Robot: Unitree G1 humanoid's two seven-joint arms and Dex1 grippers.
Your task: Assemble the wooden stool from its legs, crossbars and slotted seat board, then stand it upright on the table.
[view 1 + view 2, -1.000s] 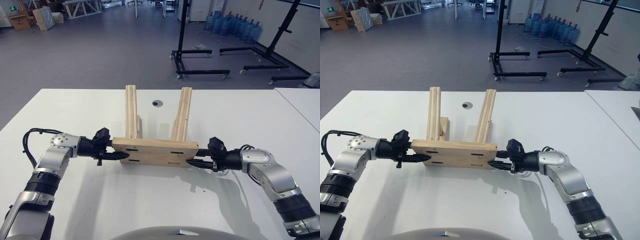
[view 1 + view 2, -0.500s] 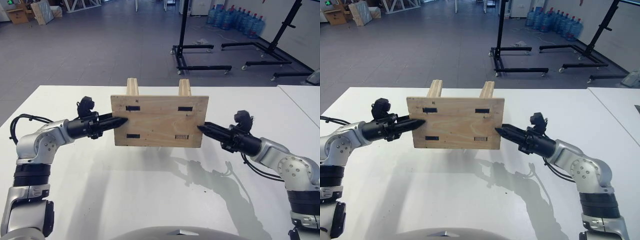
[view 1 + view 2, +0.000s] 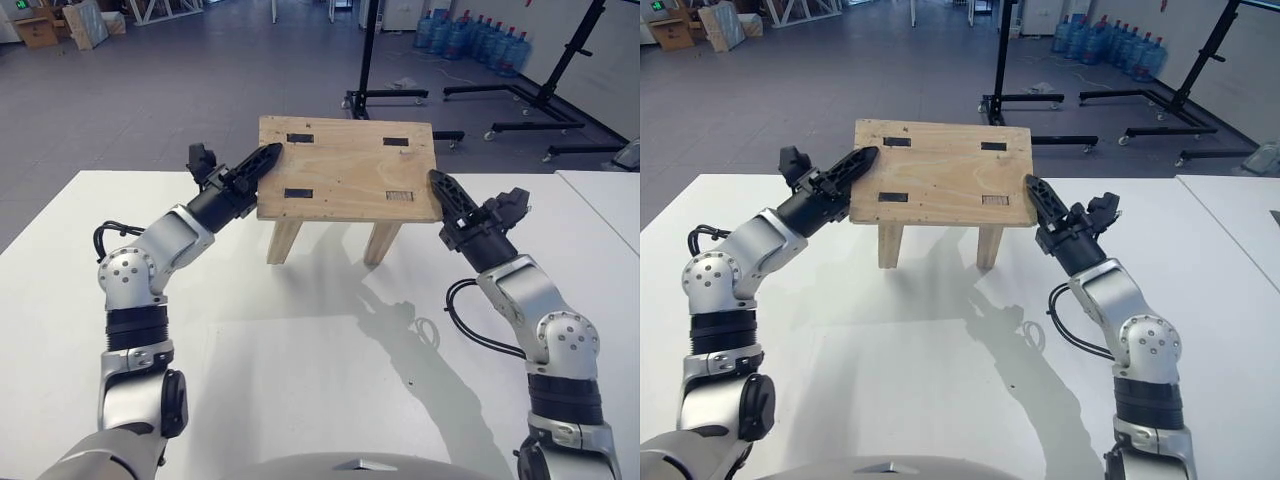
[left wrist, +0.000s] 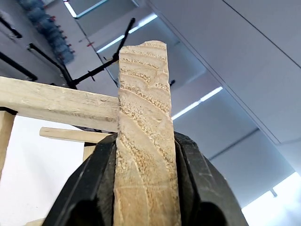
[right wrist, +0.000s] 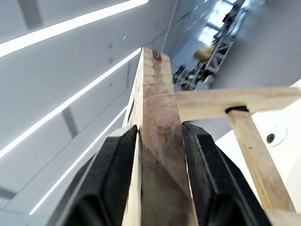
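Pinching seat board (image 3: 345, 168) at opp. edges w/ L gripper (image 3: 262, 160) and R gripper (image 3: 440, 190), both closed tight on the wood, to hold it tilted, top up, legs (image 3: 283, 240) down over far part of table (image 3: 300, 380), prob. ready for standing upright.

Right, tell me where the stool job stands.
Done: the stool looks assembled, legs under the seat board, seat up. In hand: left gripper and right gripper clamp opposite board edges, legs down over the table. Left: set it down and release; whether the feet touch yet is unclear.
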